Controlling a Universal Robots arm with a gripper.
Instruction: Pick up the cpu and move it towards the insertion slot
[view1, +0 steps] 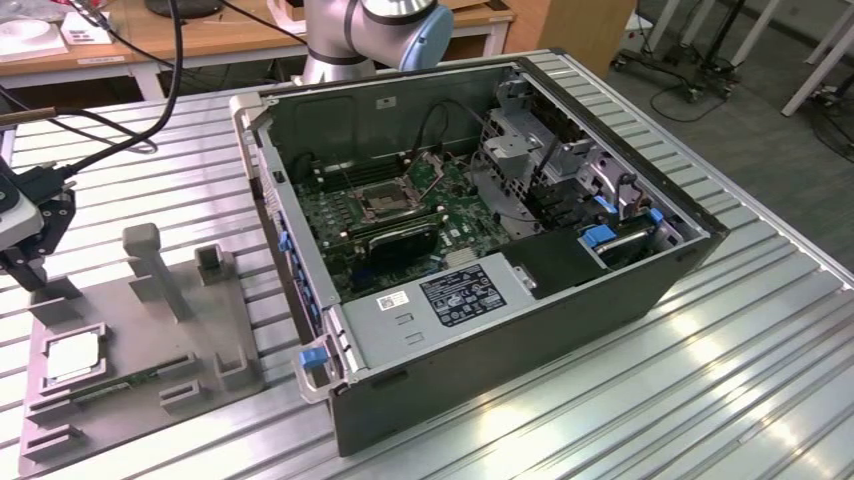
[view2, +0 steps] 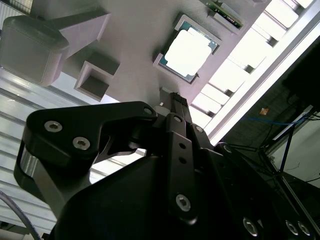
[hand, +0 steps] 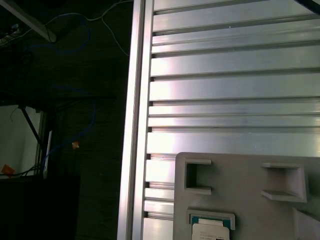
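The cpu (view1: 74, 356) lies flat in a square pocket of the grey fixture plate (view1: 160, 340) at the exterior view's lower left, silvery top up. The second wrist view shows the cpu (view2: 189, 52) just beyond my gripper (view2: 175, 100). Its edge, the cpu (hand: 212, 231), shows in the first wrist view. My gripper (view1: 30, 270) hangs above the plate's far left corner, a short way behind the cpu, and holds nothing. The insertion slot (view1: 380, 200) sits on the green board inside the open computer case (view1: 534, 300), far from the gripper.
A tall grey post (view1: 147, 265) and small brackets (view1: 214, 262) stand on the fixture plate. A narrow green circuit strip (view1: 127, 383) lies beside the cpu. The slatted aluminium table (view1: 694, 400) ends in an edge (hand: 135, 125) next to the plate. Cables (view1: 120, 140) trail behind.
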